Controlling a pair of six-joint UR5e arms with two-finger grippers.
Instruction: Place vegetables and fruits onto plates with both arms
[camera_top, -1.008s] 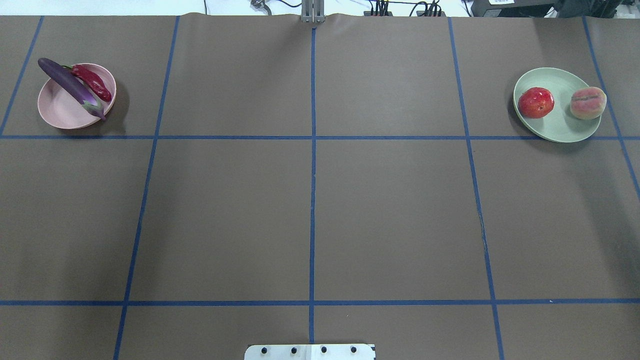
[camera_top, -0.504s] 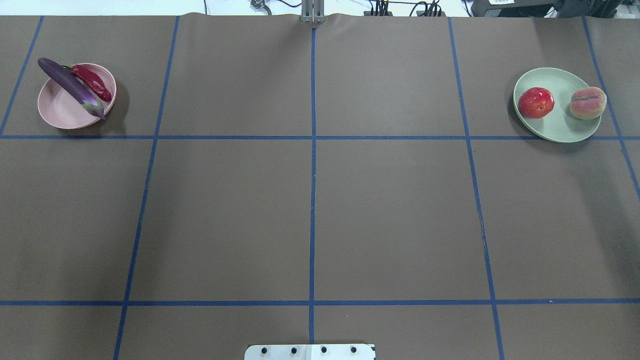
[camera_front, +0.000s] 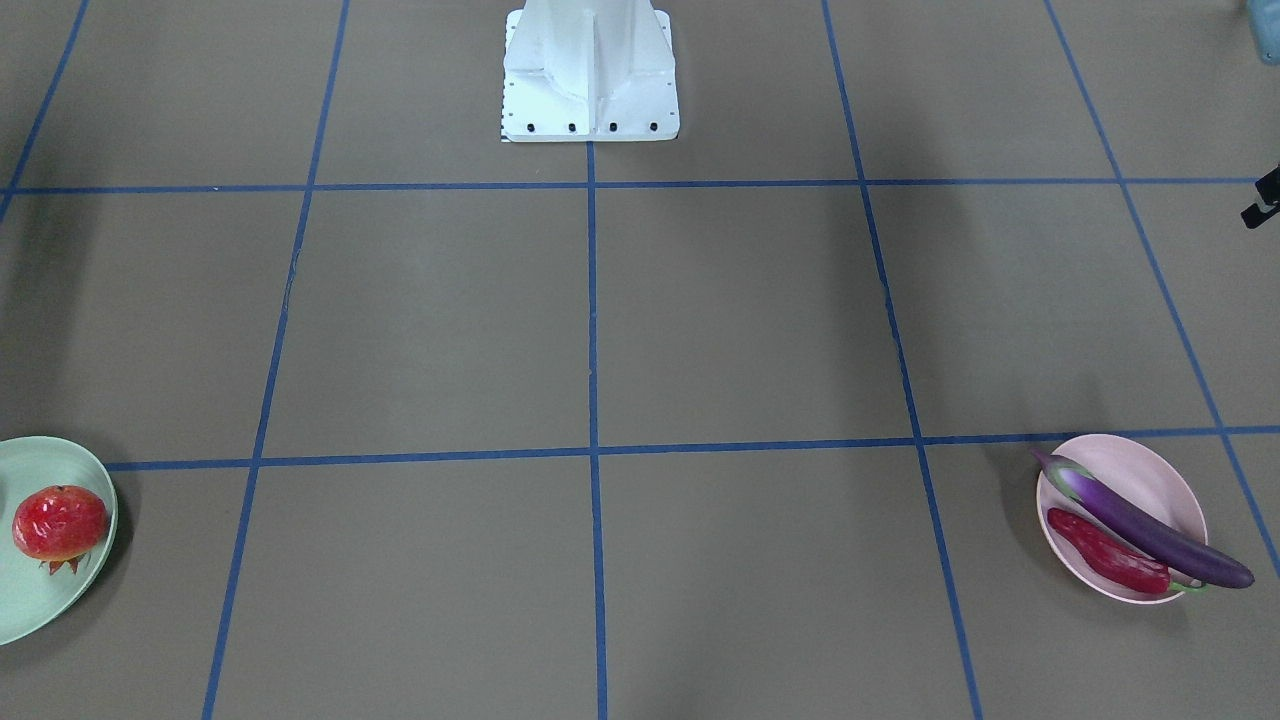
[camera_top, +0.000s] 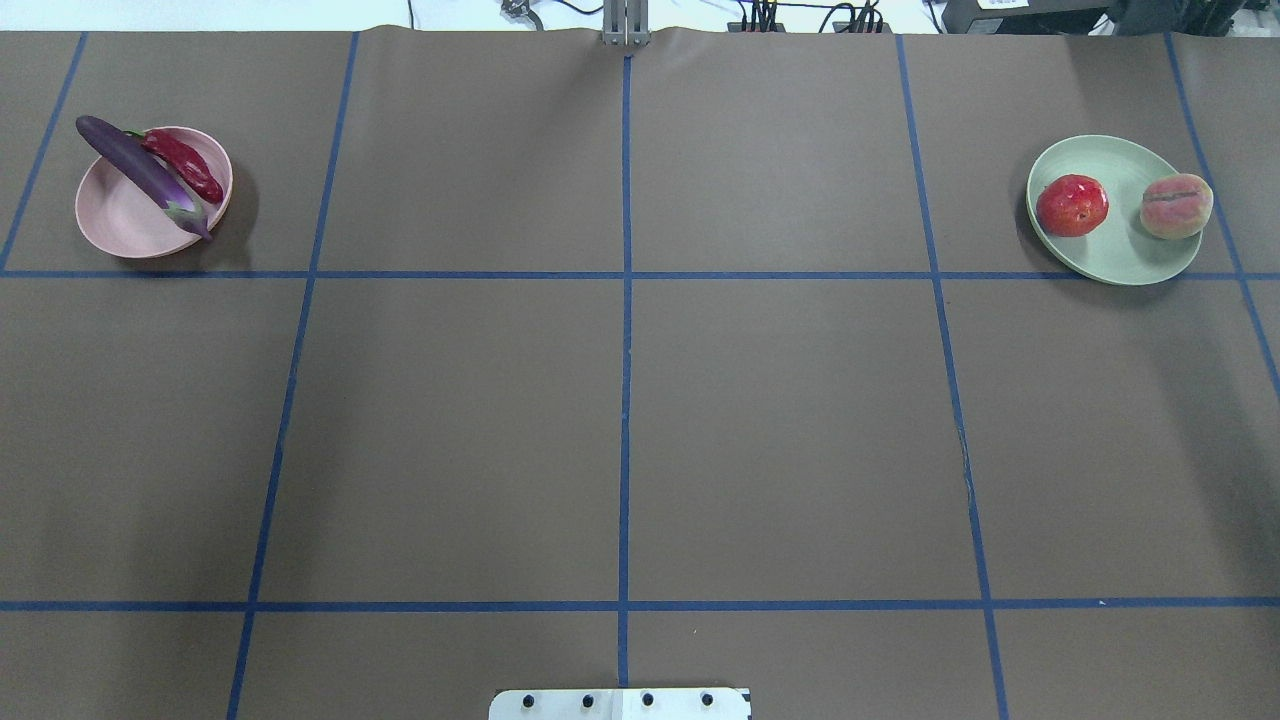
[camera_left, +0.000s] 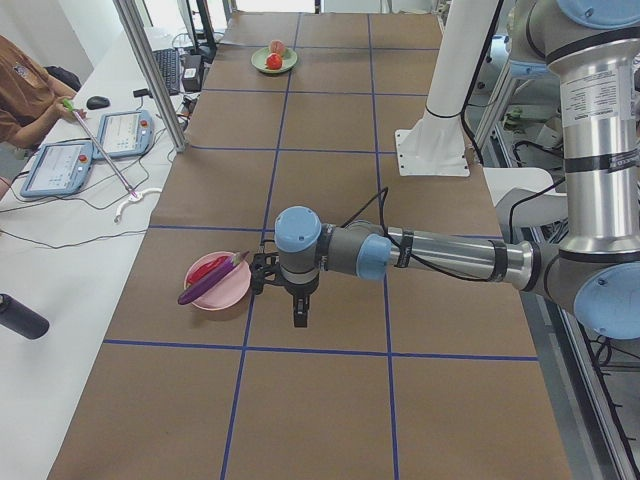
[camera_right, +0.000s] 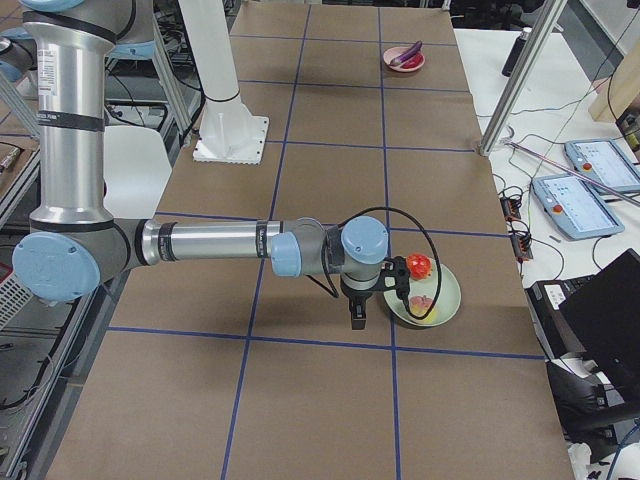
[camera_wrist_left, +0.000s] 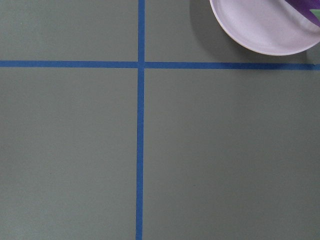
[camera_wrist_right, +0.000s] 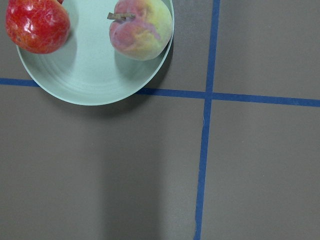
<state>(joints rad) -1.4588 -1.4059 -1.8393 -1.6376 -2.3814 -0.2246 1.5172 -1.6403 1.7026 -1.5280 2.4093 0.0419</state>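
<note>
The pink plate (camera_top: 120, 225) holds eggplant (camera_top: 140, 170) and chili (camera_top: 185, 165); the green plate (camera_top: 1115, 250) holds pomegranate (camera_top: 1071, 205) and peach (camera_top: 1176, 206). The left gripper (camera_left: 300, 318) and right gripper (camera_right: 358, 320) point down beside the plates; whether their jaws are apart or together cannot be told.

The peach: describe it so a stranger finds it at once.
On the brown table with blue tape lines, find the pale green plate at the far right of the overhead view. Of its two round fruits, the peach is the yellow-pink one at the outer rim, not the glossy red fruit.
</note>
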